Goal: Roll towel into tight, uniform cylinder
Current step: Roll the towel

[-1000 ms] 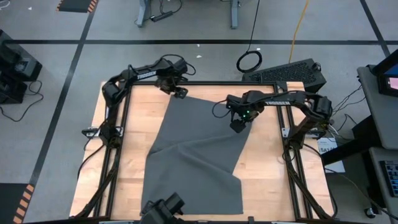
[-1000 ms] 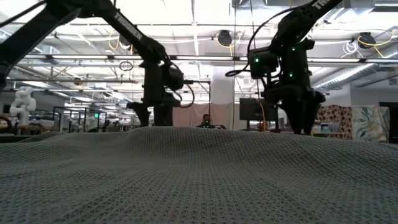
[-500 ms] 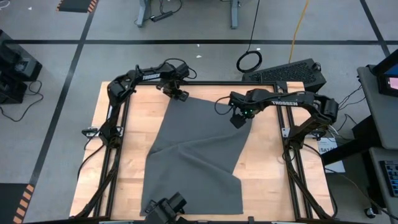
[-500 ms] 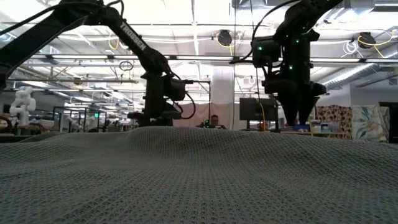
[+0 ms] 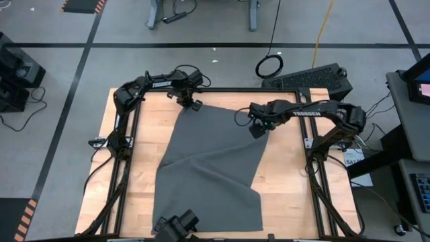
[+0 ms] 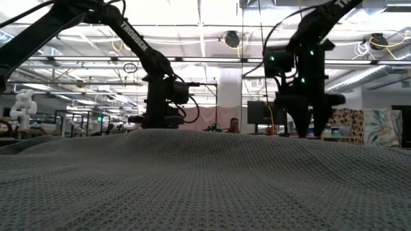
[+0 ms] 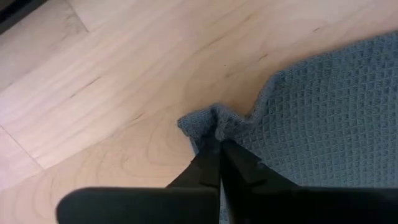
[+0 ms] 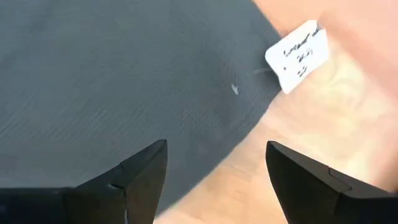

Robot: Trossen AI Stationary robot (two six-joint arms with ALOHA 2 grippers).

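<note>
High view: the dark grey towel (image 5: 209, 168) lies flat and skewed on the wooden table (image 5: 138, 175), with one long crease across its middle. The left gripper (image 5: 190, 105) sits at the towel's far-left corner. The right gripper (image 5: 256, 130) hangs above the far-right edge.

Low view: towel weave fills the foreground. Both arms drop to the cloth's far edge, well apart from each other.

Left wrist view: the left fingers (image 7: 211, 163) are clenched on the towel's corner (image 7: 208, 119), and the fabric puckers just ahead of the tips. Bare wood lies beyond.

Right wrist view: the right fingers (image 8: 140, 177) stand wide apart, holding nothing, above the towel edge near its white tag (image 8: 298, 55).

Judgement: the step in hand is securing both far corners before rolling. To do it well, the right gripper should descend onto the corner proper, not the tag, and pinch as deep as the left. Then draw both corners level so the leading edge starts straight; a skewed start would give a cone.
</note>
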